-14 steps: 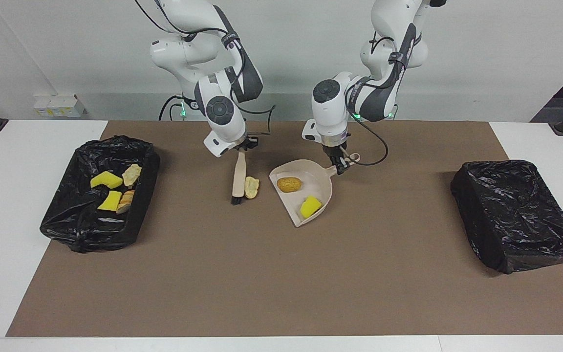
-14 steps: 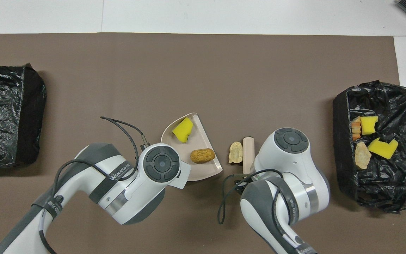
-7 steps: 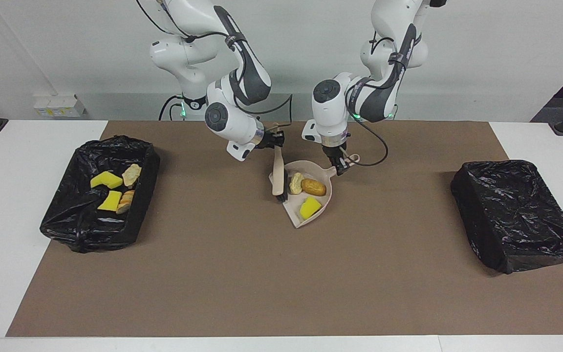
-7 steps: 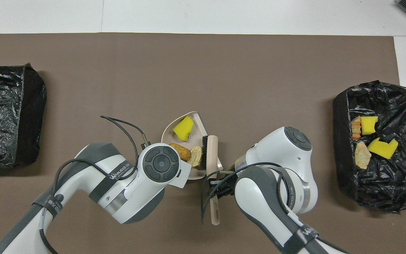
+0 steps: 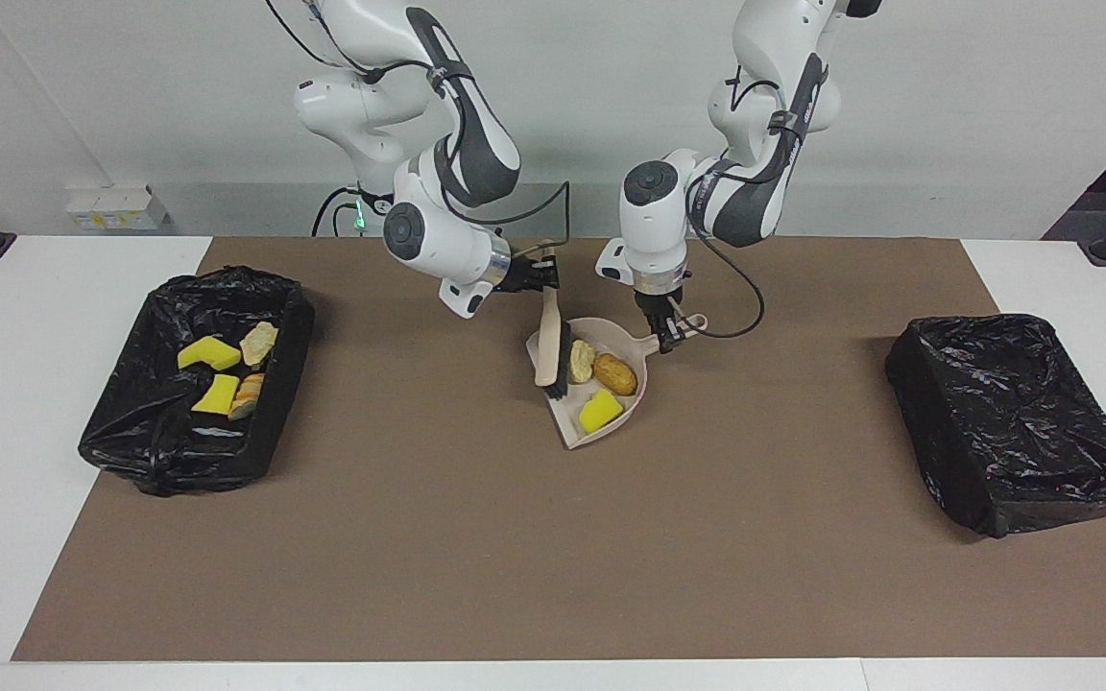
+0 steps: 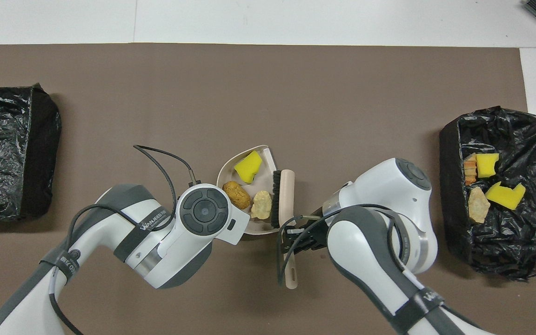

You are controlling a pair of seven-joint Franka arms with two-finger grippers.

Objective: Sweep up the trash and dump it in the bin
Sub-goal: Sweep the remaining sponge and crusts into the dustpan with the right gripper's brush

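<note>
Yellow sponge (image 5: 601, 411), a brown bread roll (image 5: 615, 373) and a pale crumbly lump (image 5: 581, 361) are the trash you have in the dustpan (image 5: 567, 427) now. The sponge is bright and blocky, the roll is golden and bumpy, and the lump is light beige with rough edges. The dustpan is beige and sits near the middle of the brown mat (image 5: 515, 537).

Your left gripper (image 5: 668, 336) is closed on the dustpan's handle. Your right gripper (image 5: 547, 276) is closed on the handle of the brush (image 5: 550, 345). The brush is beige with black bristles, and the bristles are at the open edge of the dustpan, touching the pale lump.

More trash lies in the black bin (image 5: 131, 451) at the right arm's end of the table: two yellow sponge pieces (image 5: 209, 354), another pale lump (image 5: 258, 343) and a sliced bread piece (image 5: 246, 393). The bin is lined with a shiny, crinkly black bag.

At the left arm's end of the table you have a second black bin (image 5: 1019, 422), wrapped in the same kind of bag.

You can read part of a word on the left arm in the overhead view. It starts with "WANJEE", but the end is too hard to read. A small white box (image 5: 111, 206) sits by the wall, and I cannot read anything on it.
</note>
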